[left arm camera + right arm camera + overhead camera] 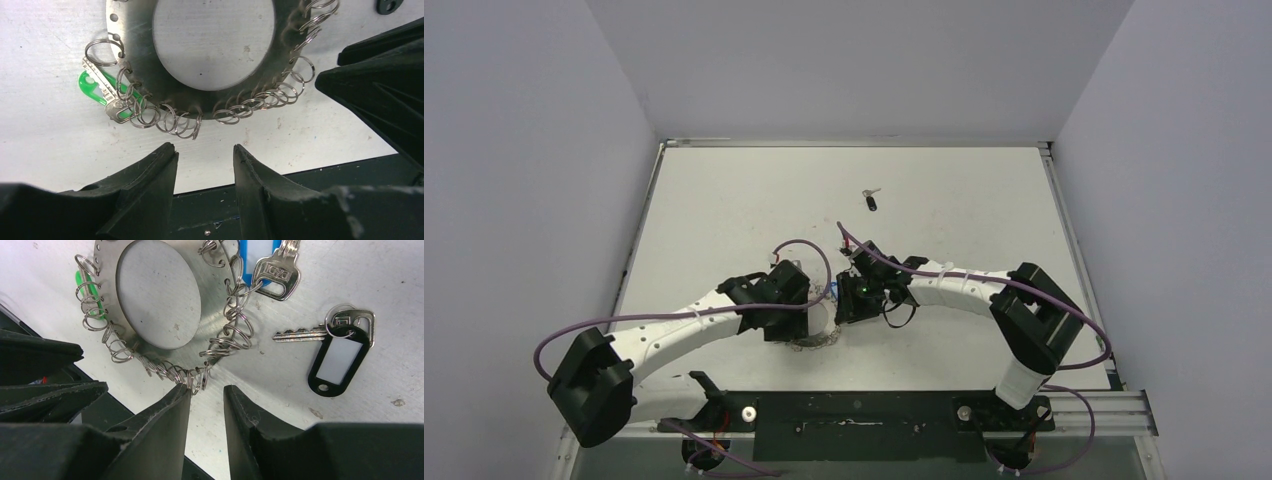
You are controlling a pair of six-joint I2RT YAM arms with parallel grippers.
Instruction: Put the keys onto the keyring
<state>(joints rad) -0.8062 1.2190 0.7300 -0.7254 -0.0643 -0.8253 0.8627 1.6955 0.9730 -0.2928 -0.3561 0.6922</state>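
The keyring (131, 45) is a flat silvery ring with a hollow centre and small wire loops round its rim. It lies on the table between both grippers (817, 338). My left gripper (204, 149) is open and empty, just short of the ring's near edge. My right gripper (206, 388) is open and empty, and its left fingertip (184, 390) is close to the rim loops of the keyring (220, 315). One black-headed key (336, 352) lies loose to the right of the ring. This key (871, 200) lies far back on the table.
A green-headed key (97, 90) hangs on a rim loop at the ring's left side. A blue-headed key (275, 270) hangs on the far right of the rim. The dark mounting rail (854, 412) runs along the near table edge. Grey walls enclose the table.
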